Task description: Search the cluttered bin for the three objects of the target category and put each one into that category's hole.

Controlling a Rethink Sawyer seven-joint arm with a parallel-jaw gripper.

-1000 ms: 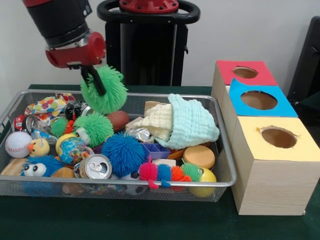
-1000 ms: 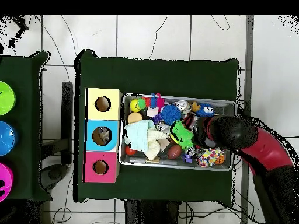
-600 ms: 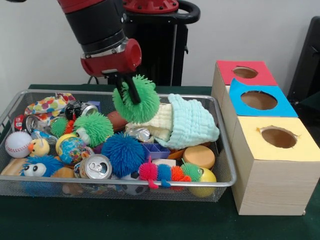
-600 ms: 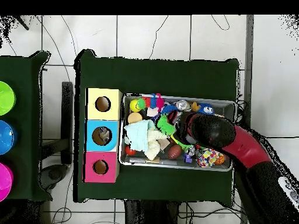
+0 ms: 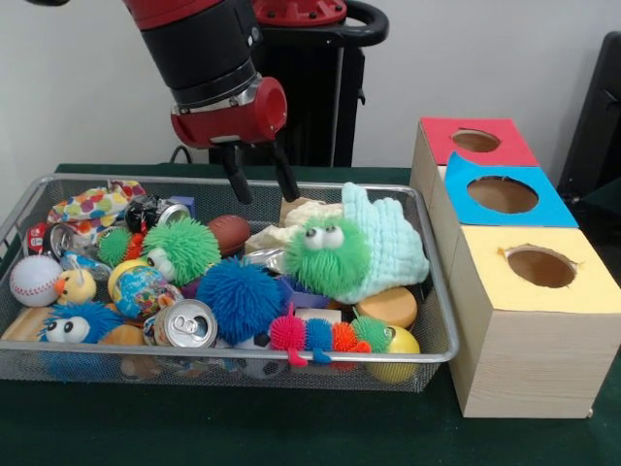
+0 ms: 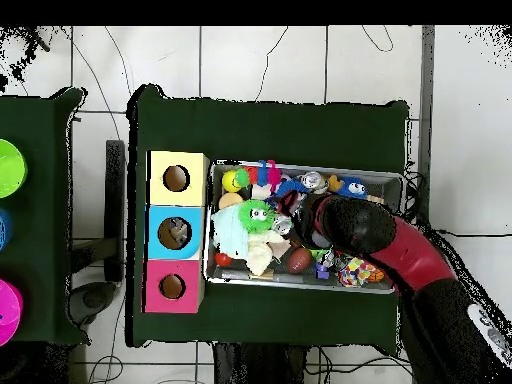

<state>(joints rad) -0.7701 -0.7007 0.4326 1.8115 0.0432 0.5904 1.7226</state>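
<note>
My gripper [image 5: 264,192] hangs open over the middle of the wire bin [image 5: 291,359], with nothing between its fingers. Just below and to its right, a green fuzzy toy with googly eyes [image 5: 325,257] rests loose on a pale green cloth [image 5: 388,243]. In the overhead view that same toy [image 6: 258,214] lies near the bin's box-side end, with the gripper [image 6: 298,215] beside it. A second green fuzzy ball [image 5: 182,249] and a blue fuzzy ball [image 5: 239,296] lie in the bin. Three boxes with round holes stand beside the bin: red [image 5: 441,136], blue [image 5: 466,209], yellow [image 5: 485,282].
The bin is crowded with a baseball [image 5: 35,280], a drink can [image 5: 186,323], a multicoloured spiky caterpillar [image 5: 325,335], a blue fuzzy creature with eyes [image 5: 73,325], a small brown football [image 5: 231,233] and a yellow disc [image 5: 386,306]. Green cloth covers the table [image 5: 291,427].
The gripper carried the green fuzzy toy to the right across the bin, then opened. The toy dropped onto the pale green cloth and now lies free below the fingers.
</note>
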